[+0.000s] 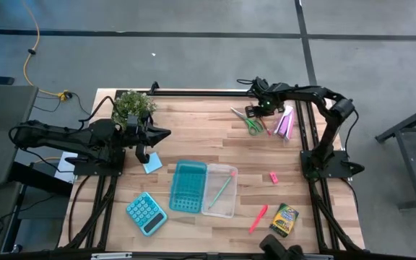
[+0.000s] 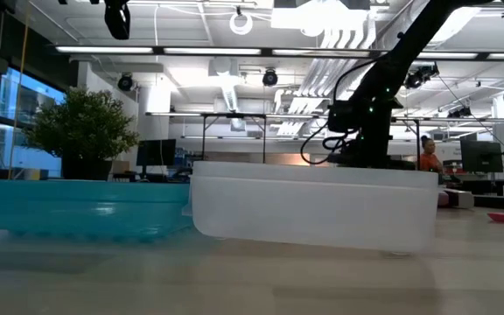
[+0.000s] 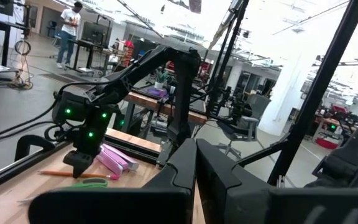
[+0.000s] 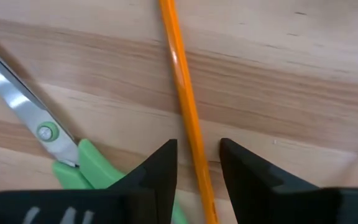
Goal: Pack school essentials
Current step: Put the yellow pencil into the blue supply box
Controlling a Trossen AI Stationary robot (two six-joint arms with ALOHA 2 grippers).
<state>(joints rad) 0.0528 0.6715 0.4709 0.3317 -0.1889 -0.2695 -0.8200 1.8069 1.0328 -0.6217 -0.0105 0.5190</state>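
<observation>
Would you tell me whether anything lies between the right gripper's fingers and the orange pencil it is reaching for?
Nothing visible does. The right gripper straddles the orange pencil on bare wood, one finger either side. The green-handled scissors lie close beside one finger, outside the gap.

No lettering is legible anywhere, not even on the crayon box or calculator.

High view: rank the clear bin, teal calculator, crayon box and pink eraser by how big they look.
Largest to smallest, as seen from above:
1. clear bin
2. teal calculator
3. crayon box, somewhat smaller than the calculator
4. pink eraser, by far the smallest

All lie flat on the table, so nearness to the camera barely affects the order.
</observation>
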